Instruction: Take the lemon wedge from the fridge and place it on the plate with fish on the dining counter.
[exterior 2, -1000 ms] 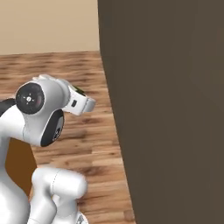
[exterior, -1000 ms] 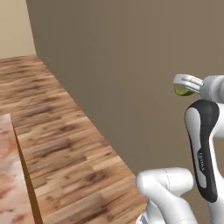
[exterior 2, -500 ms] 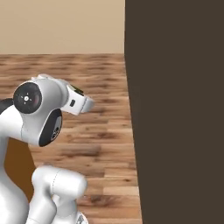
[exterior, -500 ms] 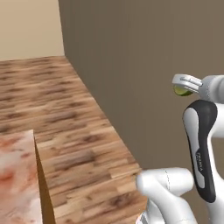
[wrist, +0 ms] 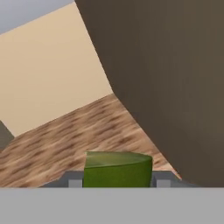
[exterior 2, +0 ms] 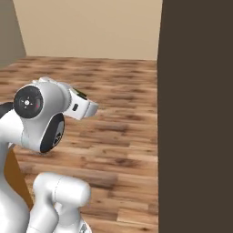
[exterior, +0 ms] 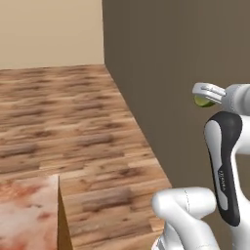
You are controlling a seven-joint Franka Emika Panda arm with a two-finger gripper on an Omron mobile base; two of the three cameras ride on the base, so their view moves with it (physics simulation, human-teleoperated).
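Observation:
The lemon wedge (exterior: 203, 101) is a small yellow-green piece held up in the air at the right of the left base view, with my gripper (exterior: 202, 95) shut on it. In the hand view the lemon wedge (wrist: 117, 167) sits between my two fingertips (wrist: 75, 182), and my gripper (wrist: 117, 183) clamps it from both sides. A corner of the dining counter (exterior: 27, 215), with its reddish marbled top, shows at the lower left. The fridge, the plate and the fish are out of view.
A tall dark brown wall (exterior: 171, 63) runs along my right side, and the same wall (exterior 2: 195, 113) stands close in the right base view. Wooden floor (exterior: 68, 117) stretches ahead to a beige back wall (exterior: 49, 31).
The whole picture has shifted, so the base has moved: the dark wall's edge has slid right and the counter corner has dropped lower. The gripper keeps its hold on the lemon wedge.

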